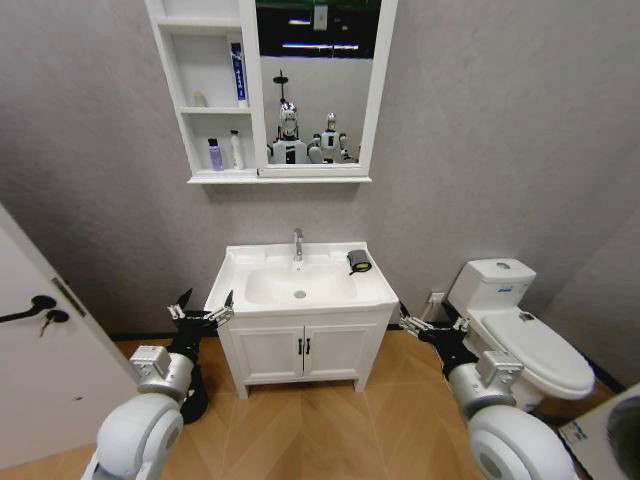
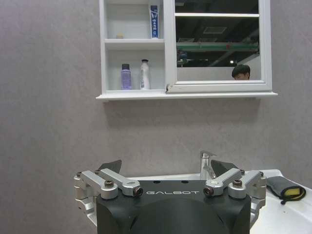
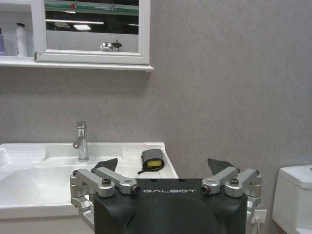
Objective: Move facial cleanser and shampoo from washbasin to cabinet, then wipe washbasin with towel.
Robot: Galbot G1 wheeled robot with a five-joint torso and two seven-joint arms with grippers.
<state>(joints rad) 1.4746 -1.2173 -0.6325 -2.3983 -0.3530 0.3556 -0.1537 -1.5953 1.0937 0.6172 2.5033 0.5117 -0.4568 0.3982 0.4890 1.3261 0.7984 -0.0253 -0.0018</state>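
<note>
The robot stands in front of the washbasin (image 1: 300, 290), a white ceramic sink on a low white vanity (image 1: 303, 352) with two doors and black handles. The chrome tap (image 1: 297, 243) is at the back of the bowl. The towel (image 1: 359, 261), a small dark cloth with a yellow edge, lies on the right back corner of the basin top, well apart from the tap. In the right wrist view the towel (image 3: 152, 161) is seen just beside the basin's right edge.

On the wall above hangs the cabinet (image 1: 211, 90), joined to a white-framed mirror (image 1: 318, 85). In its lowest compartment a purple bottle (image 1: 215, 155) and a white bottle (image 1: 236, 151) stand upright side by side, near but not touching. In the middle compartment a blue and white tube (image 1: 238, 75) stands upright at the right side, and a small pale object (image 1: 200, 99) sits on the same shelf; I cannot tell what it is.

The left gripper (image 1: 201, 309) hangs low, just beside the left front corner of the vanity, with its jaws apart and nothing between them. The right gripper (image 1: 414, 322) is low at the right side of the vanity, between it and the toilet (image 1: 520, 335); its jaws are also apart and hold nothing.
</note>
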